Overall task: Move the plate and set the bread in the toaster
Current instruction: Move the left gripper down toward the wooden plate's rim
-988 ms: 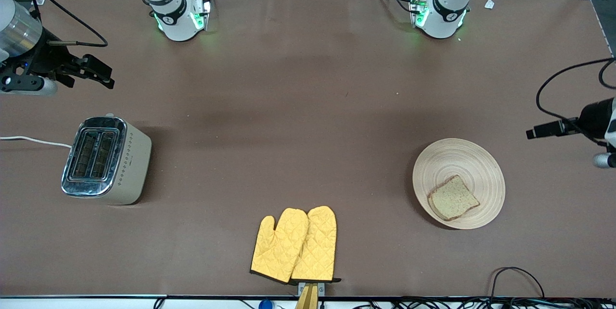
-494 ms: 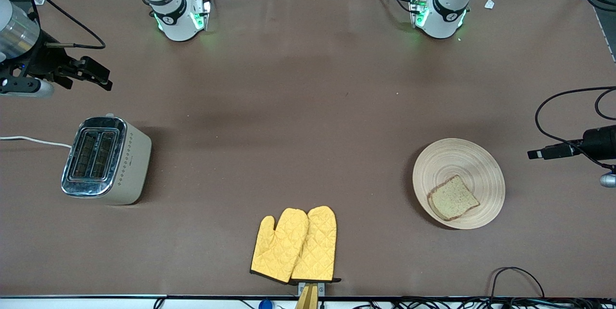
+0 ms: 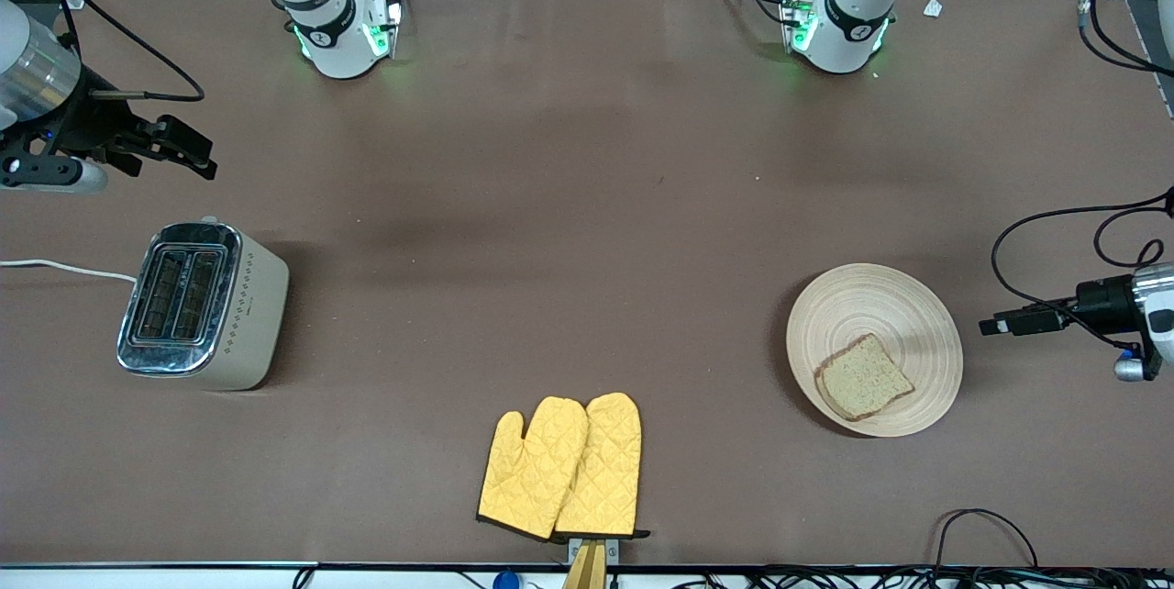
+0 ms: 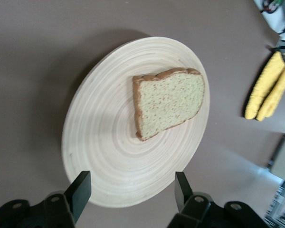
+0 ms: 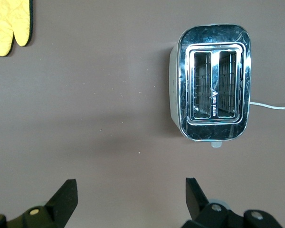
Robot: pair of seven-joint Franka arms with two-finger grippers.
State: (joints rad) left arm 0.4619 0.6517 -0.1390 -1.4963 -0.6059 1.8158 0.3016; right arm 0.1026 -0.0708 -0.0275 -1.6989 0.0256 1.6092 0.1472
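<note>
Brown counter [image 3: 587, 231] up front: I see bread [image 3: 863, 379] on the plate [image 3: 871, 305] toward my left arm's end. Left wrist view alone shows the left claw [image 4: 132, 190] spread at the plate's rim; right wrist view shows the right claw [image 5: 132, 192] spread over bare counter near the toaster [image 5: 213, 102].

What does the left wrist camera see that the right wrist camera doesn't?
Only the left wrist view shows the plate with the bread lying on it, framed by the open left gripper. Only the right wrist view shows the toaster's slots, both empty, its white cord, and the open right gripper. Both share the brown table and the yellow oven mitts.
</note>
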